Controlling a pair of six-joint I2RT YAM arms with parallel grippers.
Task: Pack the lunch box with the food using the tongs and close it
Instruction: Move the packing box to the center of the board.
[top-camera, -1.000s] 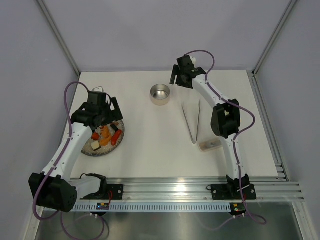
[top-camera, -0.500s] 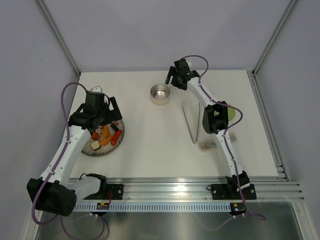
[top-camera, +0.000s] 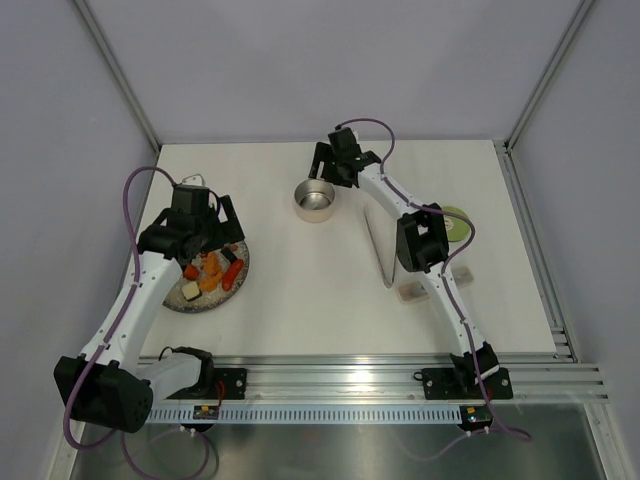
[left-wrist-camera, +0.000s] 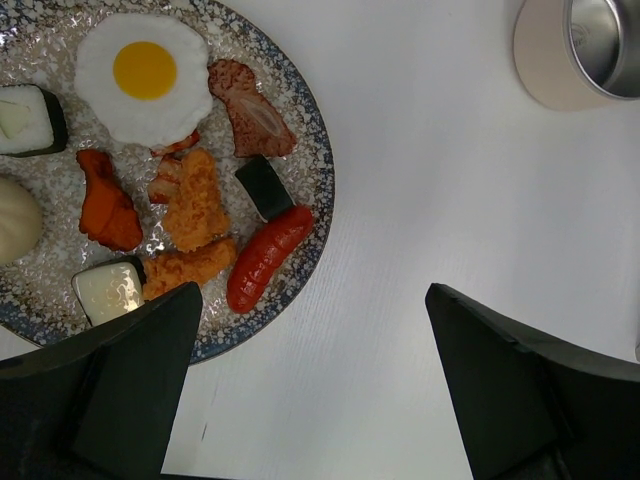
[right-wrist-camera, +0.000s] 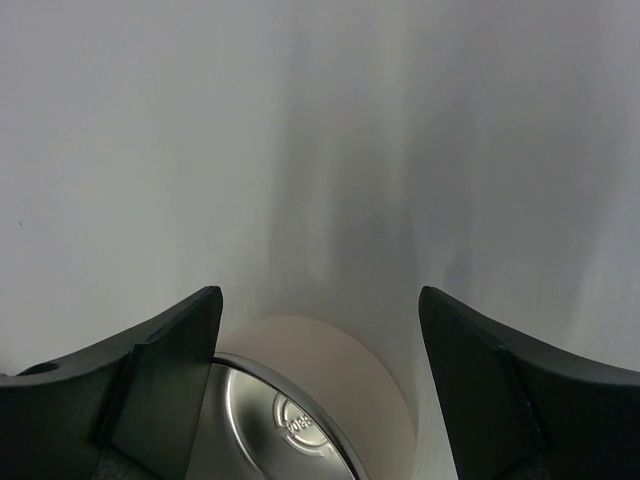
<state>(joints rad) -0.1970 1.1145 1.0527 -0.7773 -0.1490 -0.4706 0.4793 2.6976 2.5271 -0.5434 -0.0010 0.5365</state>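
The lunch box (top-camera: 314, 200), a small round steel tin, stands empty at the back middle of the table. My right gripper (top-camera: 326, 174) is open over its far rim. In the right wrist view the lunch box (right-wrist-camera: 290, 425) lies between the fingers, the left one touching its rim. Its pale green lid (top-camera: 456, 222) lies to the right, half behind the right arm. The tongs (top-camera: 378, 250) lie flat beside that arm. The food (top-camera: 210, 270) sits on a speckled plate (top-camera: 180, 300): fried egg (left-wrist-camera: 140, 75), red sausage (left-wrist-camera: 268, 258), orange chunks (left-wrist-camera: 195, 200). My left gripper (top-camera: 208, 240) hovers open above the plate's right edge.
A narrow translucent plastic case (top-camera: 415, 292) lies just to the right of the tongs' near end. Walls close the table at the back and sides, and an aluminium rail (top-camera: 350, 380) runs along the near edge. The tin (left-wrist-camera: 600, 45) also shows at the left wrist view's top right.
My right gripper has swung left from behind the tin to over it, and the tin has slid a little toward the front left. The green lid has come into view. The left arm barely moved.
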